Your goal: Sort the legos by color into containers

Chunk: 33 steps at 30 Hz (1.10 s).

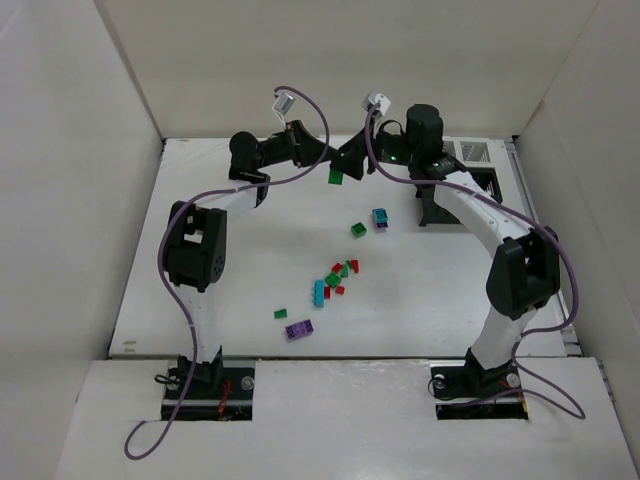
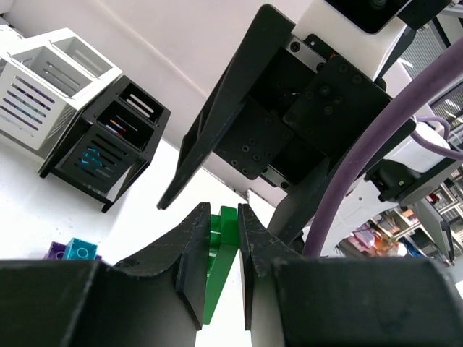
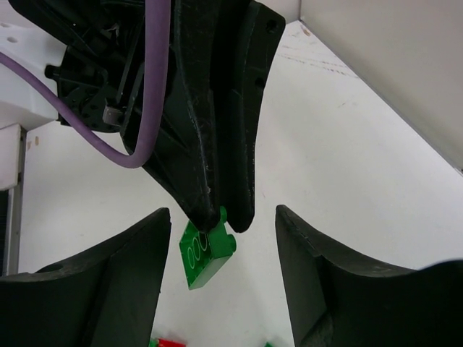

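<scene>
Our left gripper (image 2: 223,217) pinches a small green lego (image 3: 206,249) up in the air, our right gripper (image 3: 222,217) stands wide open, maybe around it, and this hard, light, slippery brick wants a pinch on its flat sides.

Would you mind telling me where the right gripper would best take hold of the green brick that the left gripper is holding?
Probably the free lower end of the green brick, which hangs clear below the left gripper. The right gripper is open and faces it head-on, so it could close across the brick's two side faces.
</scene>
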Tool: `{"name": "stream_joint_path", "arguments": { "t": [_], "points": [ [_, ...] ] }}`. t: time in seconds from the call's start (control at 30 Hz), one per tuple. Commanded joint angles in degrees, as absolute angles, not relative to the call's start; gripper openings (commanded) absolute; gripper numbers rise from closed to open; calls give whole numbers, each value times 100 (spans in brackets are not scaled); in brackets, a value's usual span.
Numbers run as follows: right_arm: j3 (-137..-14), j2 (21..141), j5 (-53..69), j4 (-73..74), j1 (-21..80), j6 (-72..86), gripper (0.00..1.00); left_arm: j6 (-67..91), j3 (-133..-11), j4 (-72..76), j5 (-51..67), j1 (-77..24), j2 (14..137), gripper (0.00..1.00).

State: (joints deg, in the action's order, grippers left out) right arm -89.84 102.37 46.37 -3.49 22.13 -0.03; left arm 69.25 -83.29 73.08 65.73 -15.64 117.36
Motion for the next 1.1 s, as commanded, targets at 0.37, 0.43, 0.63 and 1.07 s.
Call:
{"name": "stream_joint_path", "arguments": {
  "t": [0.37,0.43,0.63,1.07],
  "points": [
    [-9044,10362,5106,-624,2232,167,64,6732,-8622,9993,6398,-1521,11320,0],
    [-9044,10362,5159,-624,2232,167,46,6732,-8622,9993,6398,-1521,11320,0],
    [-9185,10362,5159,-624,2285,220,12,6732,-8675,10160,6398,-1521,11320,0],
    [-8983,10002,3536,-624,1295,940,0,5865,-8780,8565,6496,-1099,11320,100]
  ]
}}
